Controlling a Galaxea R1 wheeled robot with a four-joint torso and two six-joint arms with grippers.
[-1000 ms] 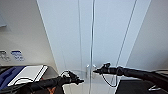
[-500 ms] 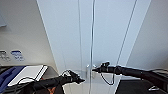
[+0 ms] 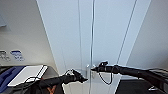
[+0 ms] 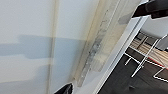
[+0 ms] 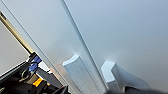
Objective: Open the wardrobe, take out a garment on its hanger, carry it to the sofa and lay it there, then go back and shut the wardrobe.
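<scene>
1. Left gripper (image 3: 83, 79): reaching toward the left handle (image 3: 87, 71) from the head view's left and sitting just short of it, presumably lining up for a pull. Whether its fingers are open or closed I cannot tell.
2. Right gripper (image 3: 94, 69): hovering at the right handle (image 3: 93, 72), at or nearly touching it, likely placed to draw that door outward. Finger state likewise impossible to tell; contact is not plain.
3. Handles, right wrist view: two small white vertical pulls, left handle (image 5: 80, 72) and right handle (image 5: 122, 76), standing either side of the door seam, which explains both arms meeting at the middle.
4. Wardrobe (image 3: 110, 37): standing closed directly ahead, tall and white, its two doors meeting at a central seam; opening is not yet begun.
5. Garment, hanger: presumably hanging inside behind the shut doors.
6. White board (image 3: 26, 73): lying at lower left, beside a blue item (image 3: 7, 77), well apart from the doors.
</scene>
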